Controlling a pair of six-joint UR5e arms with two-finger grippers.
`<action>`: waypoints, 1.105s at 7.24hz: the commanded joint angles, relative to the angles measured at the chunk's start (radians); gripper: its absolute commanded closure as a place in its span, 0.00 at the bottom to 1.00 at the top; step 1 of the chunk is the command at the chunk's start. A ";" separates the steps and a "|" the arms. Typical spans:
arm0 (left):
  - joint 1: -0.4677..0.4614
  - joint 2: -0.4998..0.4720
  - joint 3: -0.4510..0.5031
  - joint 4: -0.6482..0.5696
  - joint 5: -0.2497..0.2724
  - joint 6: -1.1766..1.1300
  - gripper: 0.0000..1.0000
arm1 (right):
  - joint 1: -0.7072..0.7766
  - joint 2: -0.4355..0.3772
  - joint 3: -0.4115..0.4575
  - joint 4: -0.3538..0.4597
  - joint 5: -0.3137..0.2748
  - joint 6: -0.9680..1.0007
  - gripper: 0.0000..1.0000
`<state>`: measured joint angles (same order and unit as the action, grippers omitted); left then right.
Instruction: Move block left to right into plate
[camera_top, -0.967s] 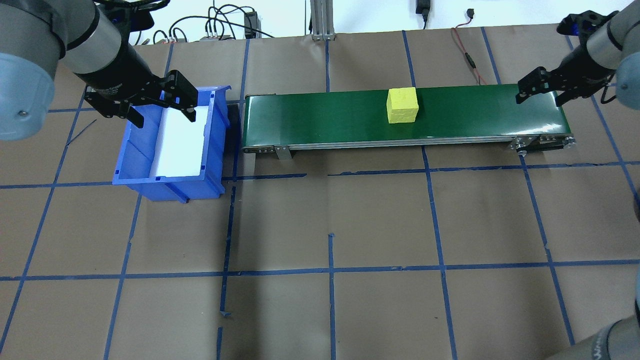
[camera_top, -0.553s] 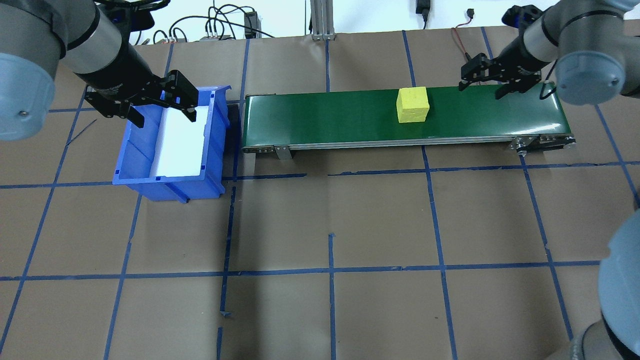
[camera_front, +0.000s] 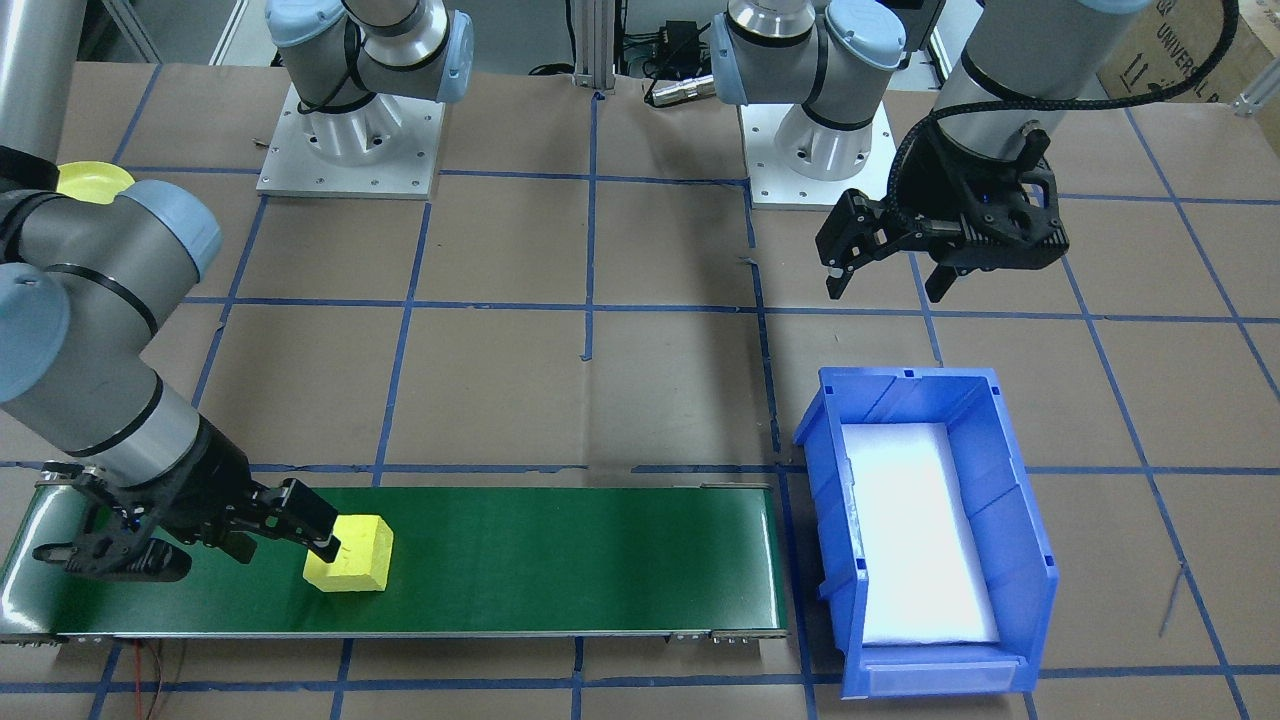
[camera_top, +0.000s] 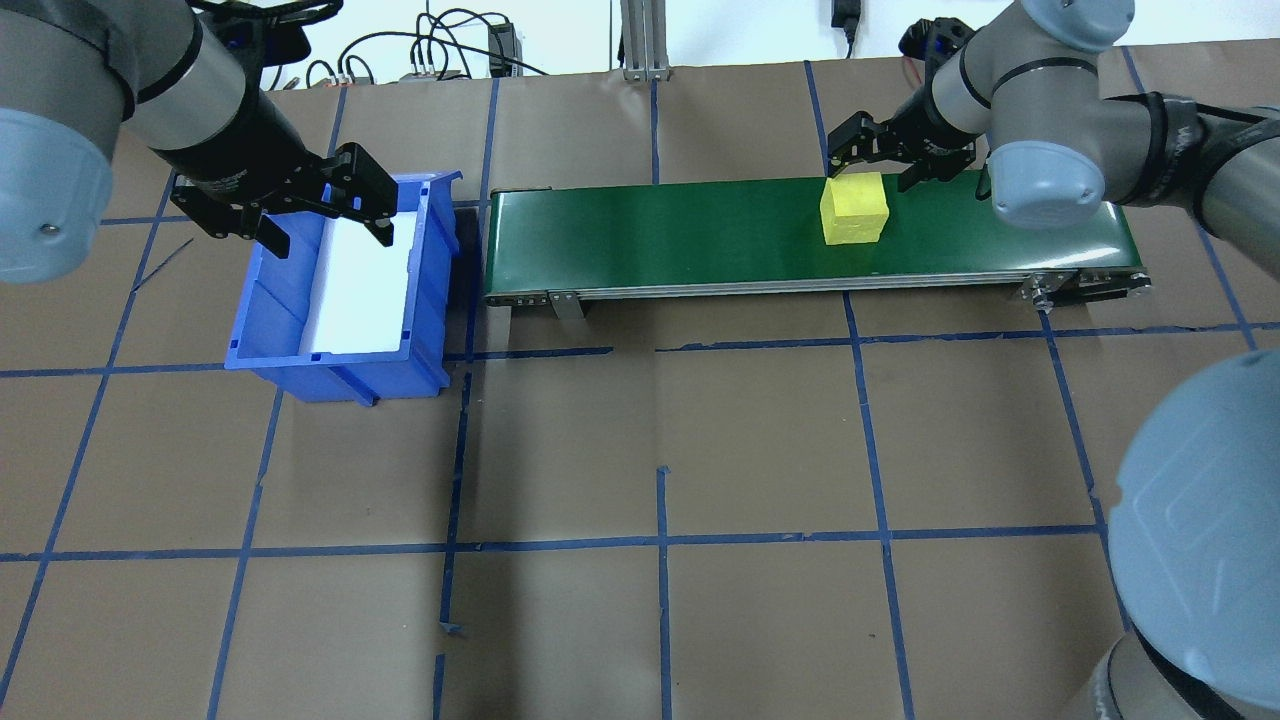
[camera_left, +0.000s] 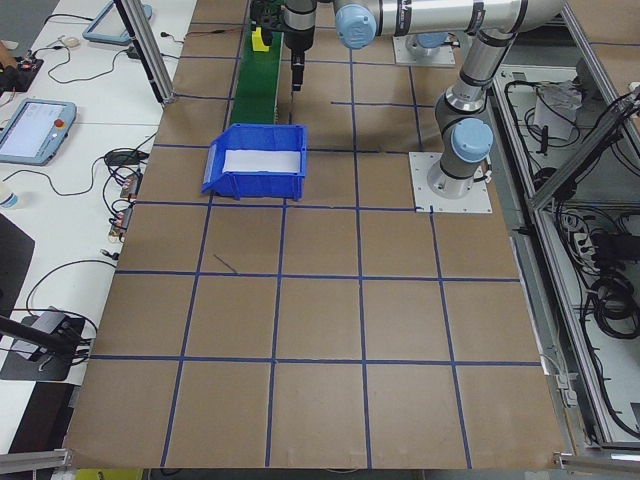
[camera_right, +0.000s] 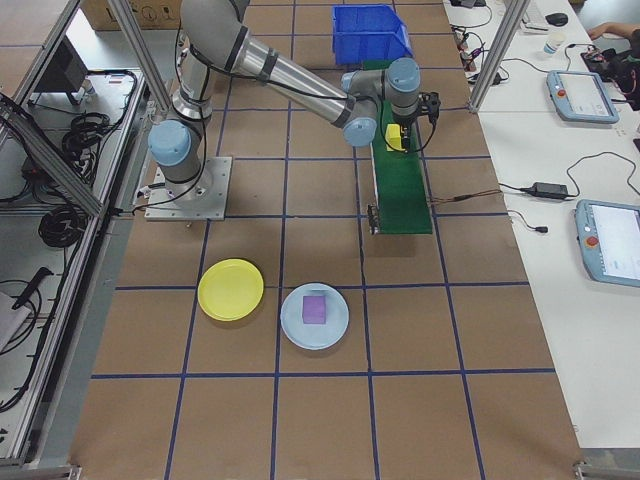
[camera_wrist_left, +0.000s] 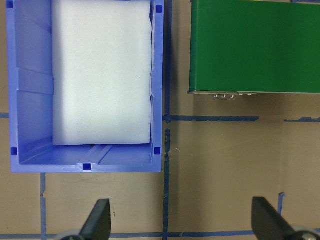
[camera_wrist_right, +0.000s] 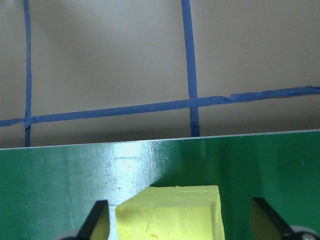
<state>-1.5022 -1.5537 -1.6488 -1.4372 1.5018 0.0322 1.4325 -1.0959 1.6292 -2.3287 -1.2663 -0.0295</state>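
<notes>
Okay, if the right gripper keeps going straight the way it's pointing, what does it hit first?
Probably the yellow block on the green conveyor belt: the open right gripper has it between its fingers, though the gap to the block is hard to judge.

Purple block (camera_right: 314, 308) on pale blue plate (camera_right: 315, 317).

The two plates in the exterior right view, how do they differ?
The yellow plate is empty; the pale blue plate holds a purple block. The yellow plate lies nearer the robot's base, the pale blue one nearer the conveyor side. Both are round, shallow, similar in size, and flat on the table.
</notes>
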 joint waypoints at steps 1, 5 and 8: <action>-0.001 0.001 0.000 0.000 0.000 0.000 0.00 | 0.002 0.022 0.009 -0.021 -0.077 -0.020 0.23; -0.001 0.003 -0.003 0.000 0.000 0.000 0.00 | -0.149 -0.148 0.056 0.167 -0.278 -0.327 0.93; -0.001 0.004 -0.005 0.000 0.000 0.000 0.00 | -0.502 -0.388 0.358 0.212 -0.291 -0.658 0.92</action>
<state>-1.5040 -1.5504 -1.6532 -1.4373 1.5018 0.0322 1.0748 -1.3886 1.8571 -2.1279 -1.5487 -0.5664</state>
